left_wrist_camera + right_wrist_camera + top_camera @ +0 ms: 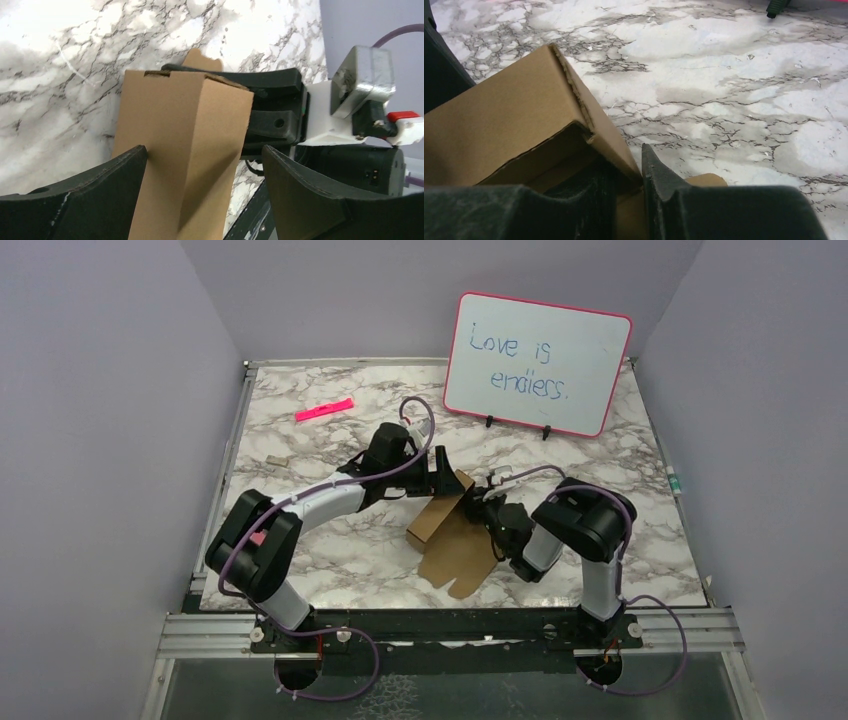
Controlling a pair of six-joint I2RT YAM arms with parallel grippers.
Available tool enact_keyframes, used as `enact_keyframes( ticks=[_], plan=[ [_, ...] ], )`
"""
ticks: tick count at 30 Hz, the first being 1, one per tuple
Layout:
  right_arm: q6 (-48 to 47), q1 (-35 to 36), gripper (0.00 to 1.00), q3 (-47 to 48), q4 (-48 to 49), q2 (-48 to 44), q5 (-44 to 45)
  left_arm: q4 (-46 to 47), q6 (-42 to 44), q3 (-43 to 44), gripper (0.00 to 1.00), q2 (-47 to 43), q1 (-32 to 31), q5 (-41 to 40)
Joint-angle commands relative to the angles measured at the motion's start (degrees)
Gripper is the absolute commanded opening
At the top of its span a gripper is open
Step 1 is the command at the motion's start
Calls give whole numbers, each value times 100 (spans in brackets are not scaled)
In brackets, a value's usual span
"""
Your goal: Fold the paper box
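Fingers (320, 195) of the left gripper (205, 150) stand apart above the marble table (330, 550), straddling the paper box (445, 530) without clamping it. The box lies between both arms, partly raised into a sleeve. The right gripper (621, 162), on the box's right side, is opening at one wall, with one finger apparently inside the opening. Recommended: pinch that wall as the anchor. Close the left fingers squarely across the sleeve to set its creases. Then fold the flat flaps (462, 565) at the box's near end, and last the small tab (202, 59).
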Motion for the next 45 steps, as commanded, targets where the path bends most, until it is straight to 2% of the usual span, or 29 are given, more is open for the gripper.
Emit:
enact_keyframes(
  ticks=[1, 6, 10, 18, 25, 31, 38, 45],
  plan=[
    [181, -15, 29, -31, 604, -260, 158, -1227, 398, 201, 87, -340, -184, -692],
    [271, -22, 44, -192, 226, -589, 44, -2172, 983, 767, 90, -541, -159, -2145],
    [350, -20, 57, -375, -263, -1082, 55, -2580, 1291, 1019, 90, -757, -172, -2850],
    [753, -21, 73, -614, -2433, -2974, 162, -3235, 1701, 1226, 90, -1158, -949, -4166],
    [935, -19, 80, -356, -5310, -5278, 496, -3492, 1743, 1086, 90, -1438, -1549, -5014],
    [1081, -23, 82, -187, -7329, -6886, 1004, -3696, 1852, 1272, 89, -1083, -2412, -6066],
    [1048, -23, 85, -326, -8449, -8297, 1439, -3927, 2016, 1708, 87, -330, -2910, -7054],
    [918, -23, 87, -612, -8507, -8858, 1621, -4123, 2263, 2104, 77, 612, -3051, -7834]
  ],
)
